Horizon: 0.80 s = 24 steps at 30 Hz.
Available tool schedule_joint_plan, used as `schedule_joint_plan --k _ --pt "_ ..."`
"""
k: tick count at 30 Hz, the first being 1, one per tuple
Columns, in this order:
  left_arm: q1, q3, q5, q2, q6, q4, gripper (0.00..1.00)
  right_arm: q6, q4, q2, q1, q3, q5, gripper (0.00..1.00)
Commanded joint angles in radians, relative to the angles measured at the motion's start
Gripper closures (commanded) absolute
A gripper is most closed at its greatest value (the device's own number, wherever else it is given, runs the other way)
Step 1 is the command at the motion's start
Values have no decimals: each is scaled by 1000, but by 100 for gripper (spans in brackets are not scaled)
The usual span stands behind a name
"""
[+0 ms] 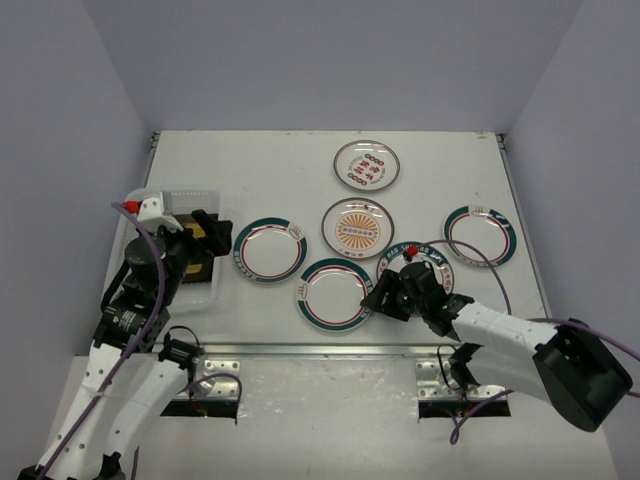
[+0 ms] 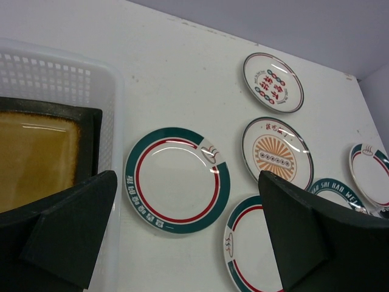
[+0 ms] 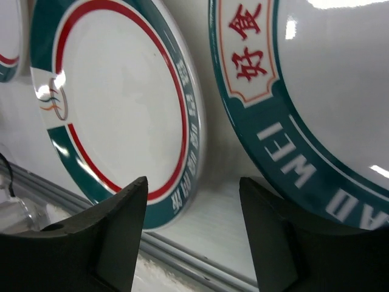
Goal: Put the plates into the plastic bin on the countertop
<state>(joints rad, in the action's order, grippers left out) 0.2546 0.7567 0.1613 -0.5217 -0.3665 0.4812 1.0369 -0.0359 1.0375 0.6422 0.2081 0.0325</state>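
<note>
- Right gripper (image 3: pixel 193 182) is sitting low near the front edge of the tabletop (image 1: pixel 250 170), jaws partway apart and not clamping anything that I can see.
- It's straddling the gap between the lettered teal-rim plate (image 3: pixel 285 152) and the green-banded plate (image 3: pixel 121 103). Its right finger is tucking in at the lettered plate's rim; can't tell if it's touching.
- Left gripper (image 2: pixel 187 201) is hanging wide open and empty by the right wall of the plastic bin (image 2: pixel 61 73).
- The bin is sitting at the left of the tabletop, with the amber square plate (image 2: pixel 36 158) lying flat inside.
- Also lying flat outside the bin: the plate beside the bin (image 1: pixel 270 250), the sunburst plate (image 1: pixel 357 227), the red-motif plate (image 1: pixel 367 165) and the far-right plate (image 1: pixel 480 235).
- Handling guess: they're looking rigid, glossy and slick, chip-prone, and fairly heavy for a two-finger pinch.
- With the plates lying flat, the rim is the only hold: one finger going under the lip, one on top.
- Gripped at one edge, the plate is likely going to droop or slide, so take a deep bite.
- The neighbouring plate is sitting close, so there's a risk of nudging it.
</note>
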Motion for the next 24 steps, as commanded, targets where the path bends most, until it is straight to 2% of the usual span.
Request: schedule_joint_plan --k 1,4,9,14,15,20,21,24 --pt "0 12 -25 -28 20 -42 0 99 -213 140 -4 -46 -39 44" --pt "0 9 -21 -16 18 -43 0 136 -266 183 -4 -61 -60 56" --pt "0 11 -19 -23 16 -42 0 195 -306 209 -3 -95 -76 98" --pt "0 13 -80 -39 15 -56 0 244 -214 85 14 -86 -90 100" --pt "0 22 -101 -57 17 -56 0 247 -134 16 20 -71 -104 100" --pt "0 25 -290 -132 -25 -62 0 186 6 -221 30 17 -134 100" --pt "0 19 -369 -153 -38 -75 0 158 7 -242 25 42 -123 100" --pt "0 7 -481 -214 -62 -119 0 72 5 -222 8 129 -67 100"
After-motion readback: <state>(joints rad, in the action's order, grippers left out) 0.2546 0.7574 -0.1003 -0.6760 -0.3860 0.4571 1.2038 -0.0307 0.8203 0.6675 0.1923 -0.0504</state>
